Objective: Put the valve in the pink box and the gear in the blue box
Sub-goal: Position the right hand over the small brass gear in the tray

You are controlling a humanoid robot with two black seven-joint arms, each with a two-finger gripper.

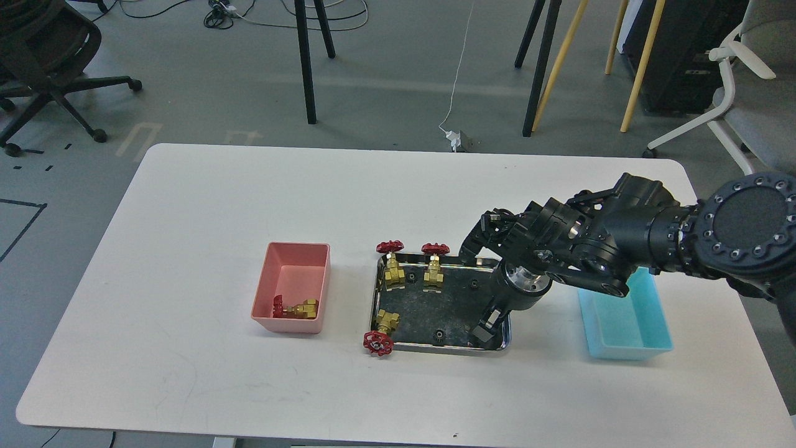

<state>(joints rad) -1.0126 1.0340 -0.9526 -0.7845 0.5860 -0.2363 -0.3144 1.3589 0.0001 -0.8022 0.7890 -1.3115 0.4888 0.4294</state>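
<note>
While the right arm is reaching in from 3 o'clock, its tool (488, 325) is hanging low over the 4 o'clock corner of the steel tray (443, 258). Two fingers are showing there, and they seem to be standing a little apart with nothing clearly between them, but the view is dark and I am not fully sure. The left arm is not appearing in the picture.

One valve (297, 307) is already lying in the pink box (292, 287), at 9 o'clock from the tray. Three more valves are staying in the tray: two (393, 261) (434, 264) at its far edge and one (380, 331) at its 8 o'clock corner, with the red wheel hanging over the rim.

Several gears are lying on the tray floor. The gear (439, 336) near the front edge is lying at about 9 o'clock from the tool, quite near; another (474, 284) is at 12 o'clock from it. The blue box (628, 323) is standing at 3 o'clock from the tray, partly under the arm, so the right arm is the nearer one for a gear.

The arm is hiding the far part of the blue box and the tray's right side. I cannot tell if a gear is lying there. The gears are too small and round to give any long axis.
</note>
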